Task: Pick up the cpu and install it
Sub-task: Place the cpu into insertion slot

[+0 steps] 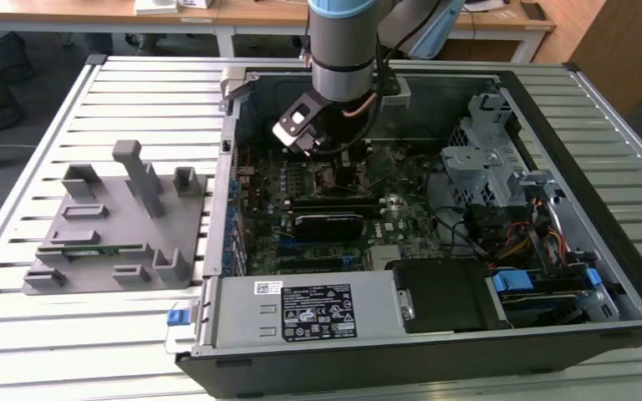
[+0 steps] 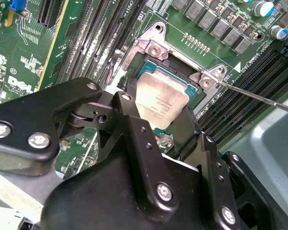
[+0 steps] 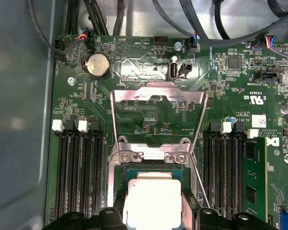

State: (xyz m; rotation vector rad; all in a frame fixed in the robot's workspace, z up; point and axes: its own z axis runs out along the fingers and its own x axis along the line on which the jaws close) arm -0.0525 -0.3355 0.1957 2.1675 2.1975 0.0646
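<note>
The fingers (image 2: 134, 120) are closed on the cpu (image 2: 165, 96), one set against each of two opposite edges, and its pale metal top is seen between them. The cpu is held inside the socket frame (image 2: 156, 48); whether it is fully seated cannot be told.

Just beyond the fingertips, the metal load plate (image 3: 158, 96) is laid back open from its hinge. A thin lever rod (image 3: 199, 177) is angled up close beside the socket frame. Rows of black memory slots (image 3: 79, 172) are found on either side of the fingers. A green memory stick (image 3: 253, 182) is seated in the outermost slot on one side. Farther beyond the load plate, a coin battery (image 3: 98, 64) is mounted on the green motherboard (image 3: 149, 120).

In the exterior view the arm (image 1: 343, 50) is reached down into the open computer case (image 1: 410, 368). Well apart from the fingers, outside the case, a grey moulded holder (image 1: 109, 225) is set on the slatted tabletop (image 1: 98, 342).
</note>
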